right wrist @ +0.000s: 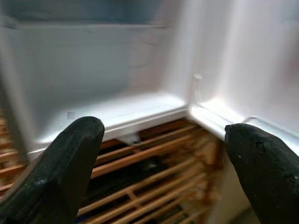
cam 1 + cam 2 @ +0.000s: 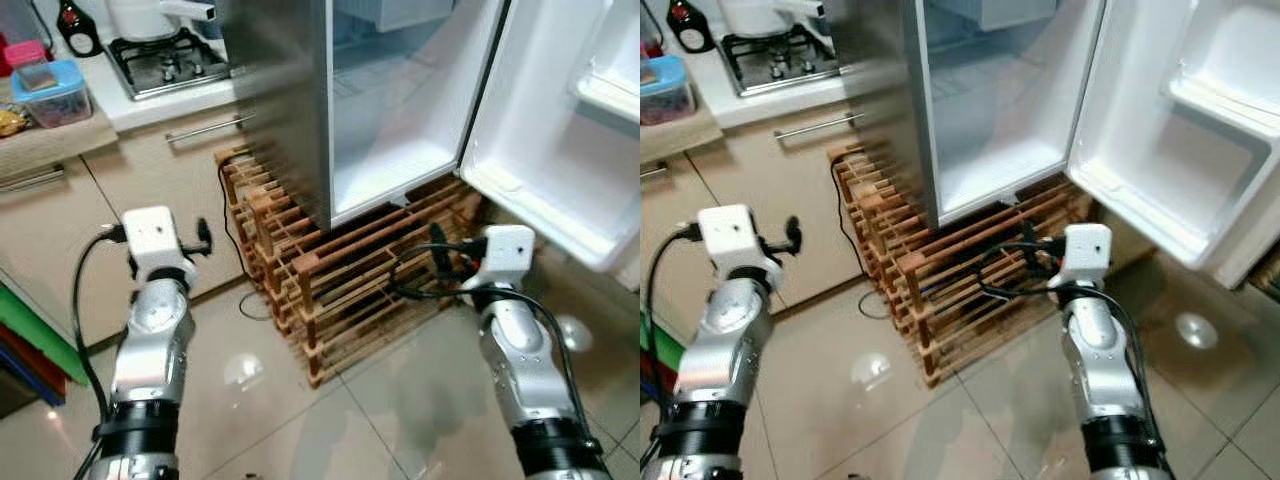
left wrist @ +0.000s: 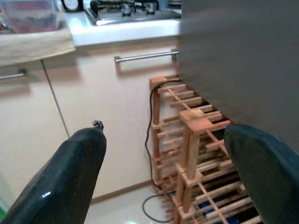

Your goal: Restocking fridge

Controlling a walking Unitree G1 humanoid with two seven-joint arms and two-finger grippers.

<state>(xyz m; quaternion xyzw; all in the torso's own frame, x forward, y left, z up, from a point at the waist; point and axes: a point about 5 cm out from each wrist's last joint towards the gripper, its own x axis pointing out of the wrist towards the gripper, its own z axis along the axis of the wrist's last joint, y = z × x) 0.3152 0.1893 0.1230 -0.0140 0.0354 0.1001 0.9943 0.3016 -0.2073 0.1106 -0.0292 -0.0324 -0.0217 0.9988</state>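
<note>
The fridge [image 2: 390, 130] stands open ahead of me, its lower white compartment bare. Its door [image 2: 560, 130] is swung out to the right, with empty door shelves [image 2: 1225, 100]. My left gripper [image 3: 163, 140] is open and holds nothing; it is raised before the beige cabinet, left of the fridge's steel side [image 2: 280, 90]. My right gripper [image 1: 163, 135] is open too and holds nothing. It points at the lower front edge of the fridge compartment, just below the door's corner.
A wooden slatted rack [image 2: 340, 280] carries the fridge and juts out onto the tiled floor [image 2: 400, 400]. A black cable [image 2: 230, 230] hangs beside it. To the left are a counter with a gas hob [image 2: 165, 60], a blue-lidded container [image 2: 50, 90] and cabinet handles [image 2: 205, 128].
</note>
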